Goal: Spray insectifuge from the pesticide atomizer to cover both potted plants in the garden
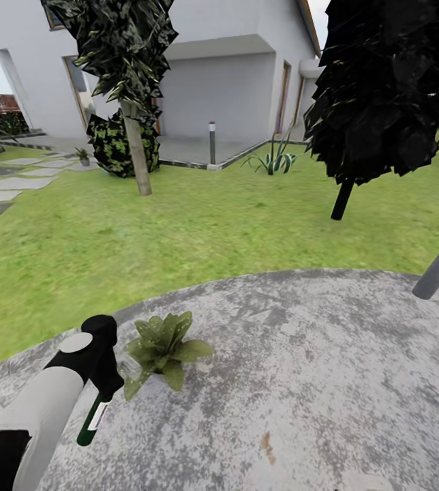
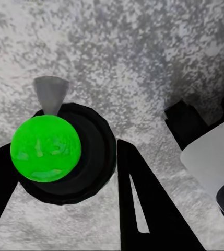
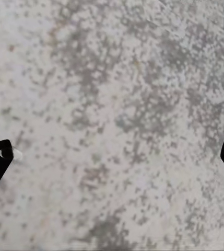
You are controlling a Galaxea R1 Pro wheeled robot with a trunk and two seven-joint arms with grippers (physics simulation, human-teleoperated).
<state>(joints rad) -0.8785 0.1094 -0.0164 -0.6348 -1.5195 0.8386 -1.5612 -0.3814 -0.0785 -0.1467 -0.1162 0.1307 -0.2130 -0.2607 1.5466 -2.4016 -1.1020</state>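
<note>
The robot stands on a round grey patio (image 1: 328, 368) of speckled stone. Green lawn (image 1: 178, 232) lies all around the far side of the patio. Past the lawn is a big white house (image 1: 219, 75).

One potted plant (image 1: 161, 349) sits on the patio, close to its edge by the grass. It has pointed green leaves. A second small potted plant (image 1: 83, 156) stands far beyond the patio, by the stepping stones (image 1: 15, 184) near the house. Two trees (image 1: 132, 88) grow on the lawn. One grey lamp post (image 1: 212, 143) stands near the house.

The left gripper (image 1: 103, 389) hangs just beside the near potted plant. Its two fingers (image 2: 143, 204) are clamped on the one pesticide atomizer (image 1: 91, 419), a dark bottle with a pale band. The bottle points down at the patio.

In the right wrist view, the right gripper (image 3: 112, 157) has its jaws wide apart over bare patio stone.
</note>
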